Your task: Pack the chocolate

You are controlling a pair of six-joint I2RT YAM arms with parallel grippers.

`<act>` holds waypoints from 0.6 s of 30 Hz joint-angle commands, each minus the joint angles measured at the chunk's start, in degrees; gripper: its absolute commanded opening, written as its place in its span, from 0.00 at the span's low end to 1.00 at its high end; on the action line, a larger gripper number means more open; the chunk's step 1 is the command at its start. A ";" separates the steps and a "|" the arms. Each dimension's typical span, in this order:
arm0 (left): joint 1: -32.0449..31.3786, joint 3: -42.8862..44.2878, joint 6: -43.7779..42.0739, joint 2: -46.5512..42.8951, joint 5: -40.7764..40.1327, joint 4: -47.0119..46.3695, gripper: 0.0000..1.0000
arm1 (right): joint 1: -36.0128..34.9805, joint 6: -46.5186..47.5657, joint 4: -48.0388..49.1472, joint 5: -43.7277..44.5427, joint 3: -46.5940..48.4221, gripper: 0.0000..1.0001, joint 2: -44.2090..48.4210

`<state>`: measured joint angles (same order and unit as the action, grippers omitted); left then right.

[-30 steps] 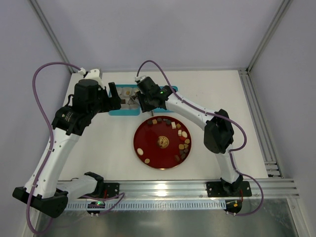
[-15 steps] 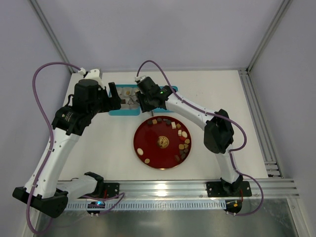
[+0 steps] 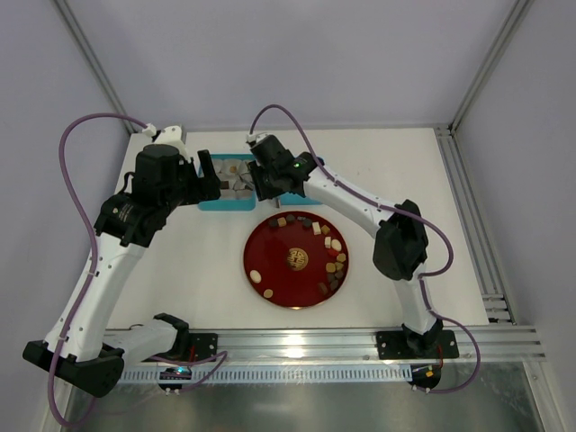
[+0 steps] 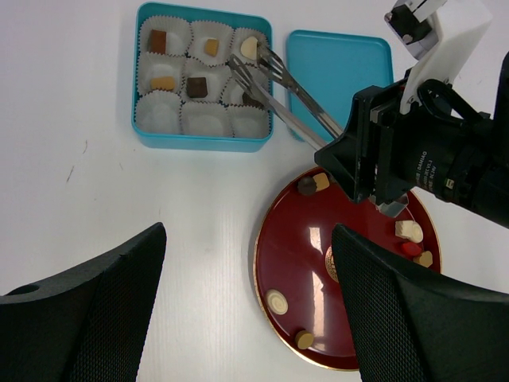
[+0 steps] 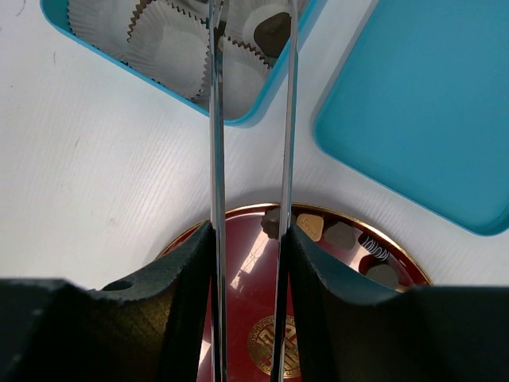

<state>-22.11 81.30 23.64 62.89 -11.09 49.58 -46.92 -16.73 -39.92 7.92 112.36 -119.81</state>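
Chocolate (image 3: pixel 335 244) of several colours lies round the rim of the red plate (image 3: pixel 274 265). More chocolate (image 4: pixel 197 86) sits in the paper cups of the teal box (image 4: pixel 199 144). My right gripper (image 5: pixel 249 239) is shut on metal tongs (image 5: pixel 215 159). The tongs (image 4: pixel 286 91) reach over the box's right column of cups, their tips slightly apart near a creamy white piece (image 4: pixel 250 48). A dark piece (image 5: pixel 273 32) lies in a cup under the blades. My left gripper (image 4: pixel 248 239) hangs open above the table, holding nothing.
The teal lid (image 4: pixel 338 72) lies flat just right of the box. The right arm (image 3: pixel 346 198) stretches across the back of the plate. A gold emblem (image 3: pixel 297 259) marks the plate's middle. Aluminium rails (image 3: pixel 468 225) run along the right and near table edges.
My right gripper and the tongs have barely moved. The left arm has stayed still.
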 commanded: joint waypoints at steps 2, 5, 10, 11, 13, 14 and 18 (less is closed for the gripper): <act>0.14 1.41 0.09 -0.40 0.11 -1.24 0.83 | 0.25 0.65 0.20 2.00 3.66 0.43 5.55; 0.14 1.58 0.09 -0.49 0.02 -1.07 0.83 | 1.64 0.56 0.11 2.27 2.96 0.43 7.48; 0.14 2.11 0.27 -0.05 0.72 -1.24 0.83 | 7.18 -0.58 2.29 1.13 -4.94 0.43 15.72; 0.14 2.11 0.27 -0.05 0.81 -1.50 0.83 | 9.71 -0.67 2.74 1.04 -8.35 0.43 17.05; 0.14 1.94 0.44 0.21 1.07 -1.68 0.83 | 12.45 -0.93 3.62 1.04 -11.53 0.43 20.64; 0.14 1.76 0.62 0.30 1.33 -1.94 0.83 | 14.99 -1.11 4.14 0.78 -14.76 0.43 21.54; 0.14 1.23 0.79 0.56 2.12 -2.73 0.83 | 22.10 -1.20 6.25 0.25 -23.74 0.43 26.20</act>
<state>-22.11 81.32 23.86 63.13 -10.39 49.54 -28.27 -17.21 -36.42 8.23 93.58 -96.75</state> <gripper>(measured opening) 0.829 0.432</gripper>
